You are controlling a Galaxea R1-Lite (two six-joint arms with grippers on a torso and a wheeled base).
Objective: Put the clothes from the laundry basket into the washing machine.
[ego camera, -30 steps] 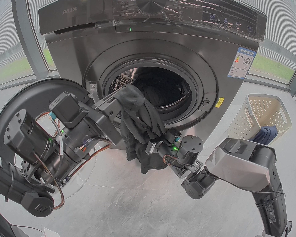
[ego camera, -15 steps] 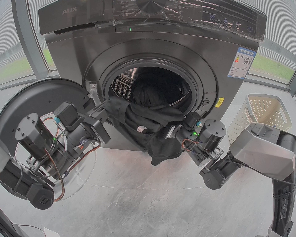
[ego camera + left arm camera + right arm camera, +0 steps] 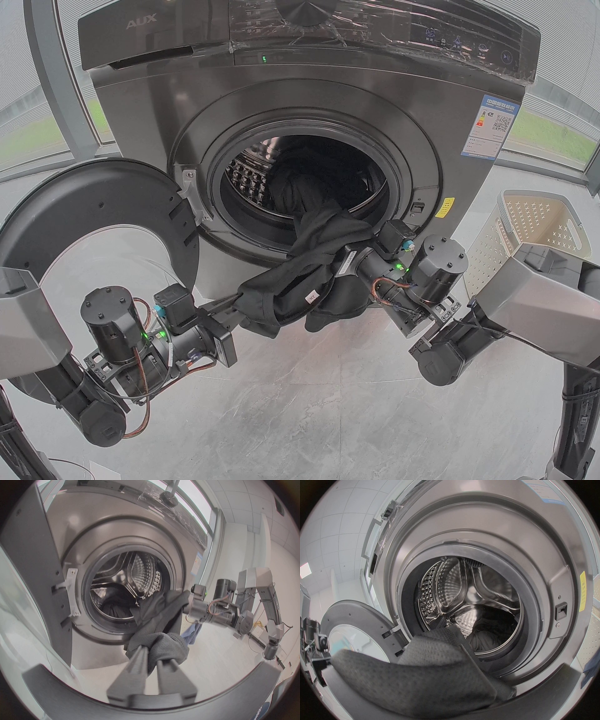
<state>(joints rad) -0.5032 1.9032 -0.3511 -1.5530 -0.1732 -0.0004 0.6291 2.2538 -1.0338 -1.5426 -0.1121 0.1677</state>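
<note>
A pale stone-look floor (image 3: 300, 412) and curved windows frame the grey washing machine (image 3: 150, 112), its round door (image 3: 94, 200) swung wide at 9 o'clock of the drum mouth (image 3: 250, 181). You have one black garment (image 3: 294, 281) stretched between both arms just outside that mouth, at its 6 o'clock. The upper fold rises before the lower rim and the lower end sags toward the left arm.

The left gripper (image 3: 152, 656), low at 7 o'clock, has its two fingers pinched together on a bunched end of the cloth. That hold looks meant to keep the trailing part off the floor while the other end is fed in. The right gripper (image 3: 342, 258), at 5 o'clock and near the rim, carries the other end draped over it. It grips the cloth.

Dark clothes (image 3: 490, 636) already lie at the drum's bottom; how many pieces cannot be made out. The laundry basket (image 3: 544, 219) stands on the floor at 3 o'clock, beside the machine. A blue cloth (image 3: 191, 633) shows beyond the black garment, probably the next load.

The count is one machine, one basket, two grippers, one black garment in hand and one blue cloth.
</note>
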